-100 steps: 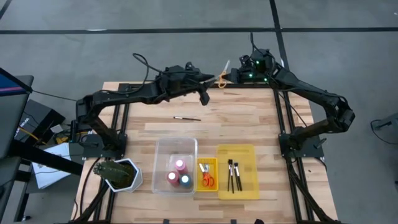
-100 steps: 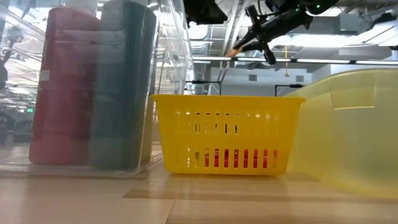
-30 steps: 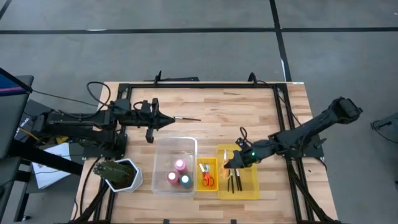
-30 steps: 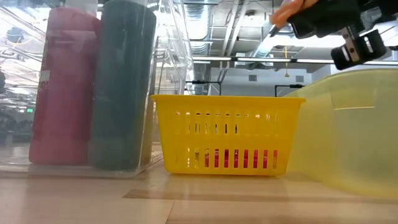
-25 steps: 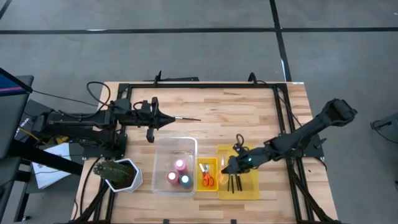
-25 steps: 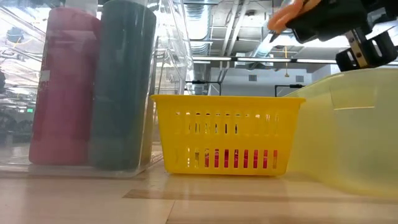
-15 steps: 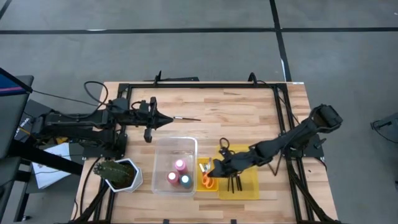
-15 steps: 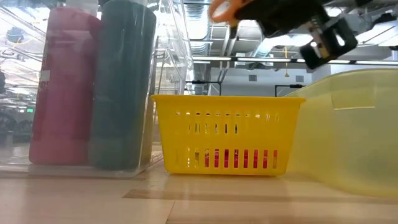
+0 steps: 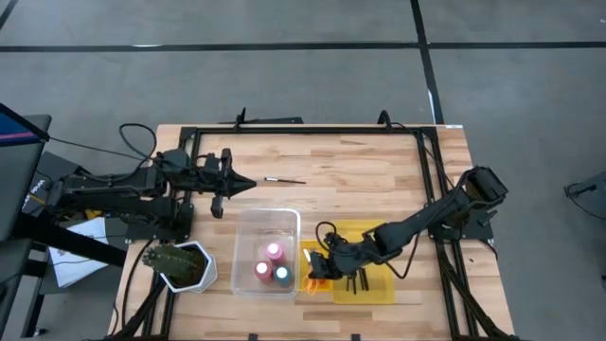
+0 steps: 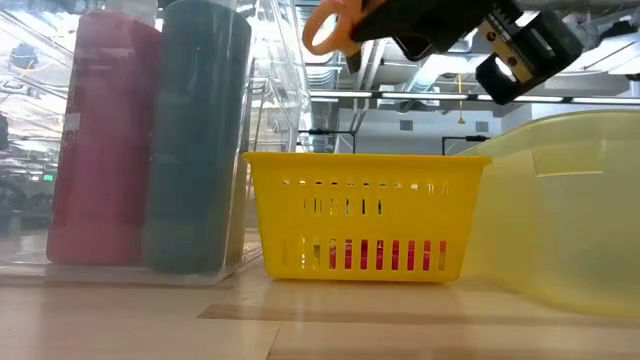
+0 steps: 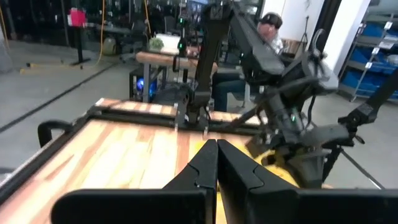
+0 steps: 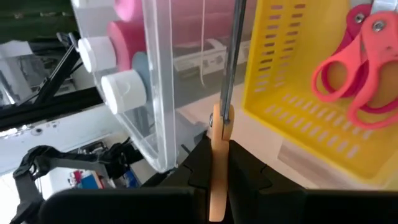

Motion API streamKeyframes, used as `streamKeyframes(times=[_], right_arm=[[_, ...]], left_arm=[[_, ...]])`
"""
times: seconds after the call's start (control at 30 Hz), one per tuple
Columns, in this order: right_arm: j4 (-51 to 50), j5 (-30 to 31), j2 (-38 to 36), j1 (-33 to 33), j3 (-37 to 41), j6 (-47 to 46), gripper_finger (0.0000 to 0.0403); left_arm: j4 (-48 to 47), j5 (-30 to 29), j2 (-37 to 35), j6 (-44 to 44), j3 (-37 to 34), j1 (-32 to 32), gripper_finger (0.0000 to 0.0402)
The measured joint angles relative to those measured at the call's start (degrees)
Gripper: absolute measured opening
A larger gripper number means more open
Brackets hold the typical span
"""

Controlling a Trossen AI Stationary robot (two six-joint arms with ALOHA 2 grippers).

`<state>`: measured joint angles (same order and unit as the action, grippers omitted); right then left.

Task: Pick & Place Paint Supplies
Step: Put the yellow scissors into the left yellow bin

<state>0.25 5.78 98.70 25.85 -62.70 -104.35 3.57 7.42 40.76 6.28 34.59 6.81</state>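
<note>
Right gripper (image 9: 320,268) sits low over the small yellow basket (image 9: 315,249), between the clear bin (image 9: 267,223) and the flat yellow tray (image 9: 374,230). We see its fingers (image 12: 249,171) closed tight on a pair of orange-handled scissors (image 12: 219,140), held edge-on in the right wrist view, blade pointing away from the wrist. In the low view the orange handle loop (image 10: 325,22) shows above the basket rim (image 10: 365,158), not yet inside.

Two more pairs, red-handled scissors (image 12: 354,68), already lie in the yellow basket.

The clear bin holds three paint bottles: pink (image 9: 274,251), red (image 9: 262,269), dark blue (image 9: 281,274). In the low view the red and blue bottles stand upright against the bin wall.

Three dark-handled paintbrushes (image 9: 352,281) lie in the yellow tray, partly hidden by the right arm.

One more thin paintbrush (image 9: 284,180) lies loose on the wooden surface (image 9: 360,180), far side, well apart from the bins.

Left gripper (image 9: 244,184) is held over the left part of the surface, tips pointing toward that loose brush but apart from it. Its fingers (image 11: 205,165) are pressed together with nothing between them.

Potted plant (image 9: 175,260) at the near left corner.
</note>
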Motion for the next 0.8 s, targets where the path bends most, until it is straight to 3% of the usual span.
streamKeyframes(times=[0.8], right_arm=[[-1.53,-3.02,0.02,-3.29,0.07,0.95,0.0021]], left_arm=[[0.24,-0.02,-0.16,0.0,0.04,-0.98,0.0]])
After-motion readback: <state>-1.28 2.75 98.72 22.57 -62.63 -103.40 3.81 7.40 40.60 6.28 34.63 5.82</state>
